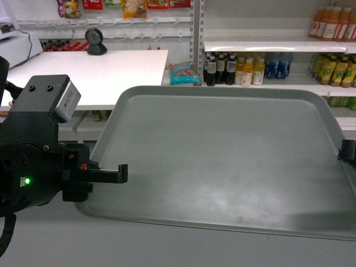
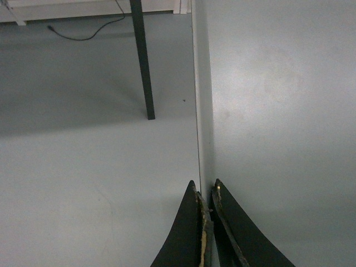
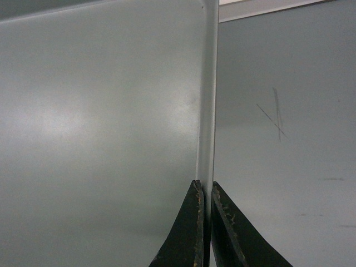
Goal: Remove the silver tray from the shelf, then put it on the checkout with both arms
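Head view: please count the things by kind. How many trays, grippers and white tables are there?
tray: 1
grippers: 2 (left gripper, right gripper)
white table: 1
Total: 4

The silver tray point(image 1: 222, 161) spans the whole gap between the left end effector point(image 1: 123, 173) and the right end effector point(image 1: 346, 151), so neither can cross inward below rim height. Ahead of the left end effector and beyond the tray's far rim, the white surface point(image 1: 94, 72) blocks forward travel at that level; a scanner stand point(image 1: 95, 41) sits at its far edge. Ahead of the right end effector, shelf boards point(image 1: 261, 83) packed with bottles point(image 1: 233, 69) close the way. Below the left end effector the floor point(image 2: 94, 167) lies open, apart from one dark table leg point(image 2: 143, 61) farther ahead.
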